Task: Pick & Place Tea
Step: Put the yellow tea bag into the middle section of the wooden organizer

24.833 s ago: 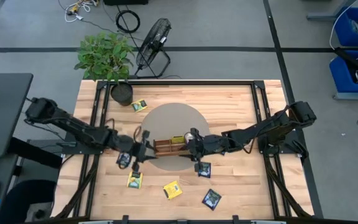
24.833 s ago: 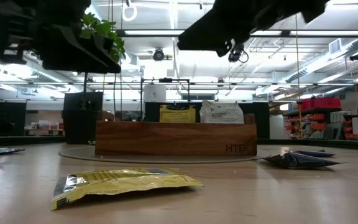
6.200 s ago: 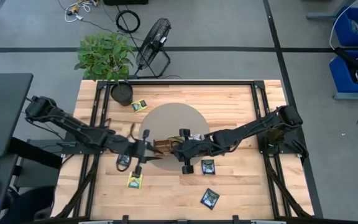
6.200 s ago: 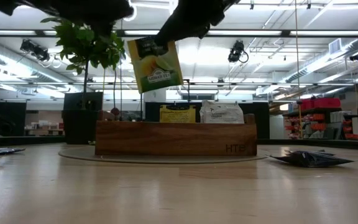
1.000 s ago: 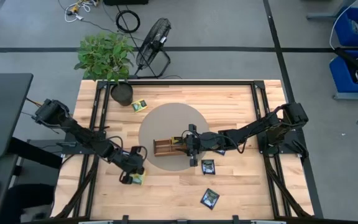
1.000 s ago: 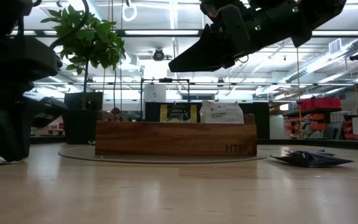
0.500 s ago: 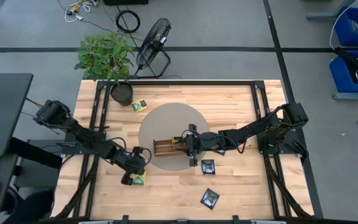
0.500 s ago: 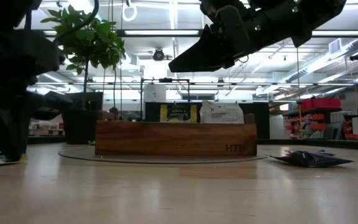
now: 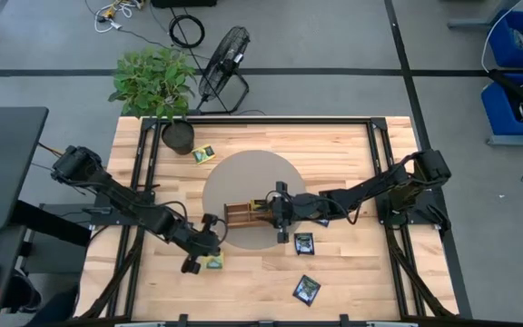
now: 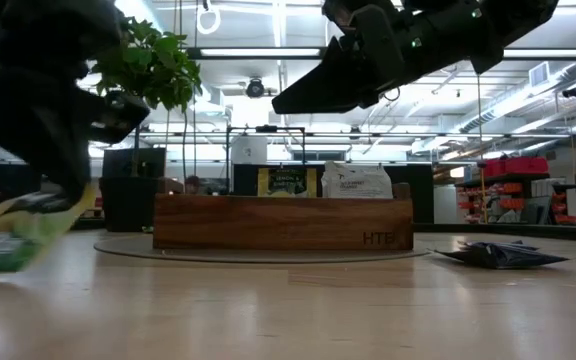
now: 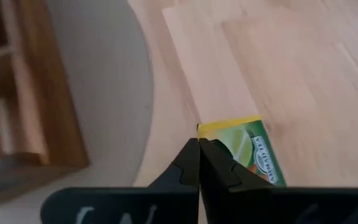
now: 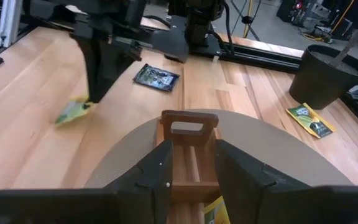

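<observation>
— If starting at the table's [image 9: 261,304] front edge, name the nearest tea.

— Black sachet [image 9: 308,289], flat on bare wood just inside that edge, right of centre. Open boards on every side of it.

— And the left gripper?

— Left gripper [image 11: 199,144], a little farther in and left of centre, pinched tight on the edge of a yellow sachet [image 11: 247,155]. Hanging tilted, clear of the boards in the low view, just short of the round mat's [image 9: 252,177] rim. Bare wood between it and the front edge.

— Next back?

— Second black sachet [image 9: 304,242], flat, just outside the mat's edge and near the wooden tray [image 9: 241,215]. Tray resting on the mat's near side, with two upright sachets [image 10: 356,180] standing in its compartments.

— Right gripper?

— Right gripper [image 12: 191,149], poised above the tray, well clear of its top edge in the low view. Fingers [image 12: 157,171] parted narrowly, holding nothing, with the tray's end showing between them.

— Farthest?

— Another yellow sachet [image 9: 204,154], flat beyond the mat, near the plant pot [image 9: 178,136] by the far left corner. Wide bare wood along the far and right edges.
</observation>
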`<state>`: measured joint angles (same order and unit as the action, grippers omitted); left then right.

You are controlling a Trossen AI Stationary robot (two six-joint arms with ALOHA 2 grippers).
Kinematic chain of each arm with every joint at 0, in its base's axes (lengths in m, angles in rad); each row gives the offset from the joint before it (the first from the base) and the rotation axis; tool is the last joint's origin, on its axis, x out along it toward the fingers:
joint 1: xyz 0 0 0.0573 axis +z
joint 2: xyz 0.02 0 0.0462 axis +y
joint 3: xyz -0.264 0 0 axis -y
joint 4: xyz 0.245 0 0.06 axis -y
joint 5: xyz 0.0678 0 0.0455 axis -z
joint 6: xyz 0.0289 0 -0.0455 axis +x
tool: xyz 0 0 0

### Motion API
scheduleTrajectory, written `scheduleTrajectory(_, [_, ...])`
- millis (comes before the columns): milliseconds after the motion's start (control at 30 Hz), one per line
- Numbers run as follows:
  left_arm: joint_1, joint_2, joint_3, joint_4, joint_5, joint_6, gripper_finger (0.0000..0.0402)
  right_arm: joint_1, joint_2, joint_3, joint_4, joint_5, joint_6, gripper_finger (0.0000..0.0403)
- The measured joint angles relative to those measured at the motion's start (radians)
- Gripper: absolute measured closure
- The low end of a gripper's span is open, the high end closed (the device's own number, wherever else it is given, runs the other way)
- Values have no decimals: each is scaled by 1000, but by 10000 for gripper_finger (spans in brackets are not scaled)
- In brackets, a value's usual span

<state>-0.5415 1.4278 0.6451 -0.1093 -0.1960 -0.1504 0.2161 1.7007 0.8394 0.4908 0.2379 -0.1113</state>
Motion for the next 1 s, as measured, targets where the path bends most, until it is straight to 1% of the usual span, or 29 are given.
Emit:
scheduleTrajectory(100, [0,-1,35,-47,-45,15,401,15,-18,0,-2,0,-2,277])
scheduleTrajectory(200, [0,-10,47,-48,-76,48,401,30,-51,0,-19,3,-21,277])
scheduleTrajectory(300, [10,-25,49,-30,-95,68,401,45,-93,0,-48,32,-25,277])
scheduleTrajectory(433, [28,-79,49,-20,-102,84,401,62,-130,0,-98,70,-25,277])
scheduleTrajectory(633, [45,-160,49,-8,-101,116,401,80,-133,0,-141,95,-6,277])
scheduleTrajectory(800, [90,-176,69,2,-100,151,401,93,-133,0,-207,98,49,277])
scheduleTrajectory(1000, [173,-176,131,6,-99,244,401,140,-147,0,-199,223,4,277])
